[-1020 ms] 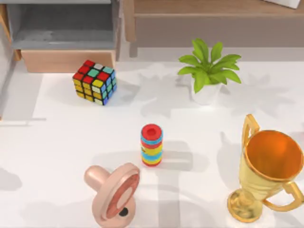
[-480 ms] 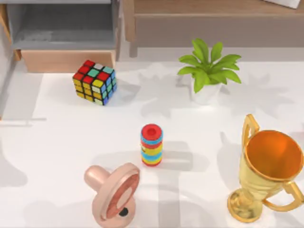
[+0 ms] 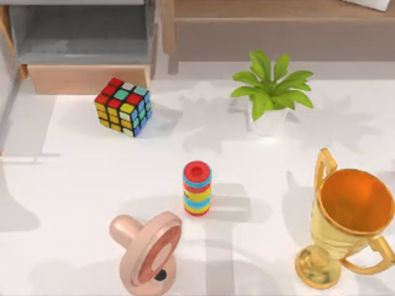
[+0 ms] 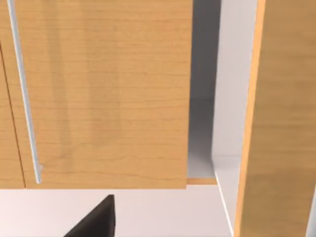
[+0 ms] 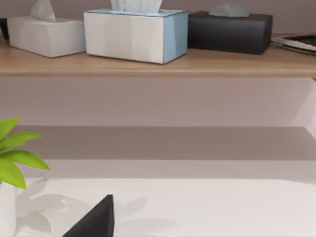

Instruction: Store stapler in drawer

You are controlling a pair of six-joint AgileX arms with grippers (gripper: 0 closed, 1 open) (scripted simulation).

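Observation:
The stapler is out of view. The drawer (image 3: 80, 52) stands pulled open at the table's back left, with a bare grey inside and a light wooden front (image 3: 86, 79). In the left wrist view, a dark edge of my left gripper (image 4: 96, 219) shows low in front of a wooden cabinet front (image 4: 108, 98) with a thin metal handle (image 4: 24, 98). In the right wrist view, a dark edge of my right gripper (image 5: 96, 219) hangs above the white table, facing a wooden shelf (image 5: 158, 64).
On the table stand a colour cube (image 3: 122, 106), a potted plant (image 3: 270, 92), a striped ring stack (image 3: 197, 188), a pink round toy (image 3: 148, 250) and a gold trophy (image 3: 349, 222). Tissue boxes (image 5: 136, 32) sit on the shelf.
A shadow at the table's left edge has grown and crept toward the back. None of the objects on the table has moved.

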